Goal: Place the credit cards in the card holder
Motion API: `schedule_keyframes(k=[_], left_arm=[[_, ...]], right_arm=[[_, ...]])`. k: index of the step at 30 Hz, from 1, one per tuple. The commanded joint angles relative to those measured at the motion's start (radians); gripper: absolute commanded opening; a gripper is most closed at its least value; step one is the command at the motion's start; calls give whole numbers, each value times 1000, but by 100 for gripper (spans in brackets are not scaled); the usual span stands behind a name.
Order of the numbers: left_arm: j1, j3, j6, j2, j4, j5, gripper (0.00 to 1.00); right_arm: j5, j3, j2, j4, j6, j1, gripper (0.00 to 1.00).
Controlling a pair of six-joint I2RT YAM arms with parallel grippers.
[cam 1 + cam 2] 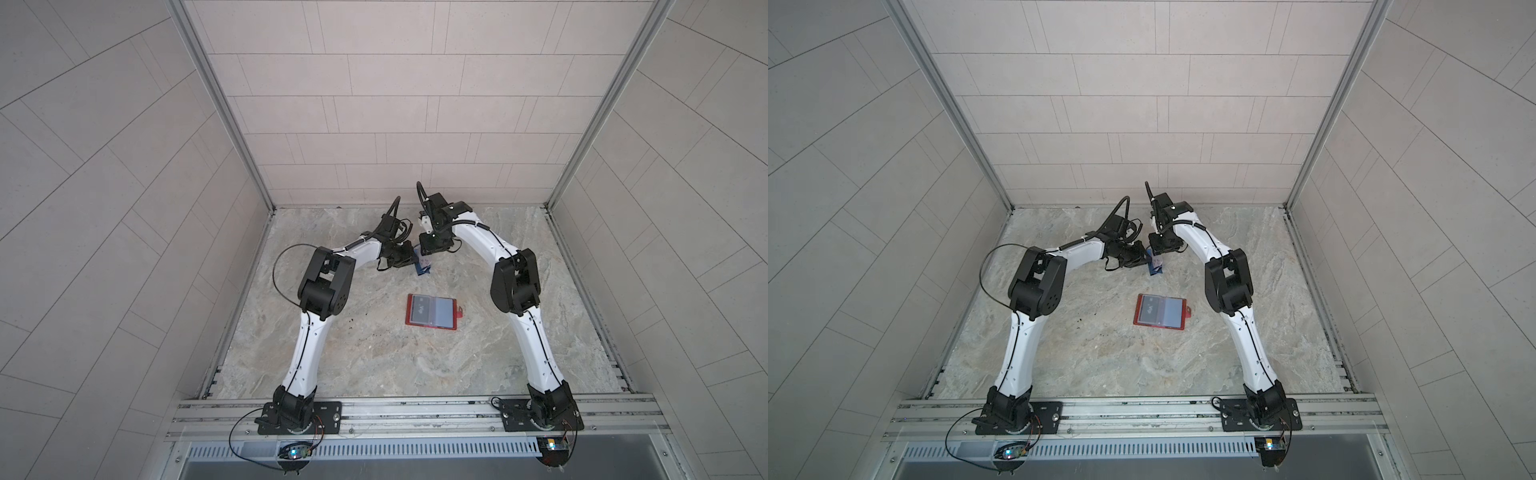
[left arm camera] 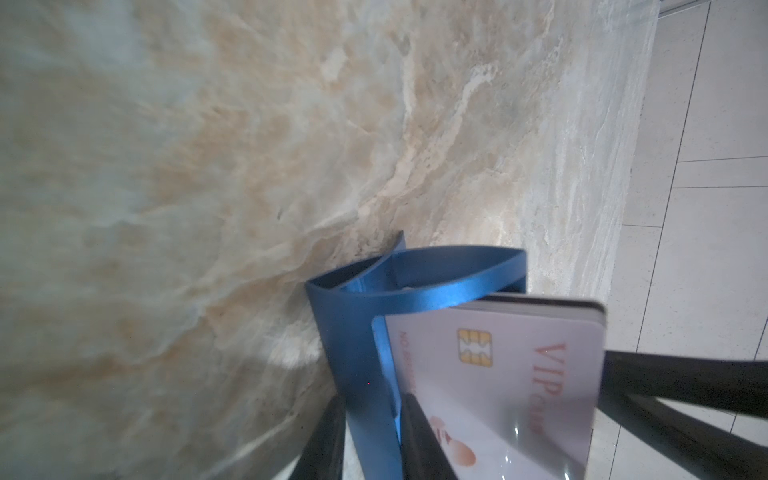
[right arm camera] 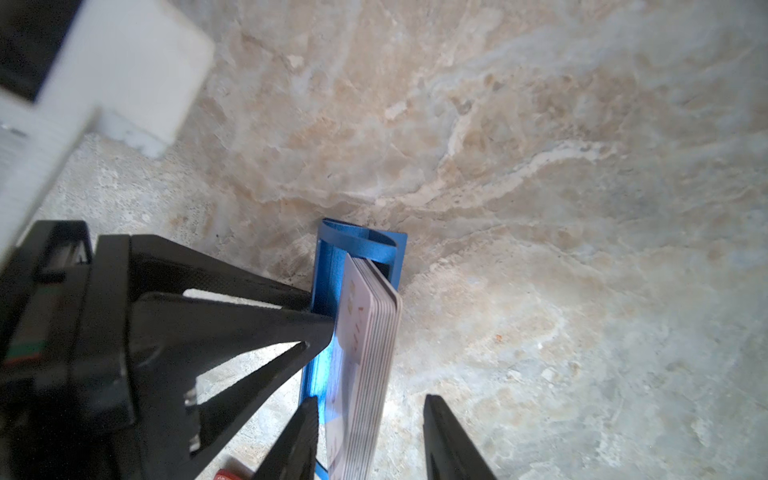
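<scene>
In both top views the wallet (image 1: pixel 453 316) lies open mid-table (image 1: pixel 353 365), a black card (image 1: pixel 420 309) in its left sleeve, and the stand (image 1: pixel 422 272) sits farther back. Left wrist: the left hand (image 2: pixel 370 401) clamps the stand's wall, beside the cards (image 2: pixel 490 374). Right wrist: the right hand (image 3: pixel 370 399) is spread, straddling them.

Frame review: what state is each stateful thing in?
card holder: open, lying flat
black VIP card: sleeved in card holder
card stack: on edge in blue stand
blue stand: upright, gripped by left pincer
left pincer: shut on blue stand
right pincer: open, straddling card stack
</scene>
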Motion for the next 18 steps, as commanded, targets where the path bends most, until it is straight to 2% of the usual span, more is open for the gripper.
schedule_keyframes(k=[1, 10, 18], left_arm=[[-2, -34, 16, 52, -93, -45, 26], [-2, -34, 13, 54, -90, -44, 26], [-3, -36, 16, 54, -93, -48, 25]], right_arm=[[8, 11, 29, -13, 8, -8, 42], [33, 9, 46, -14, 15, -18, 41], [99, 9, 13, -35, 15, -18, 34]])
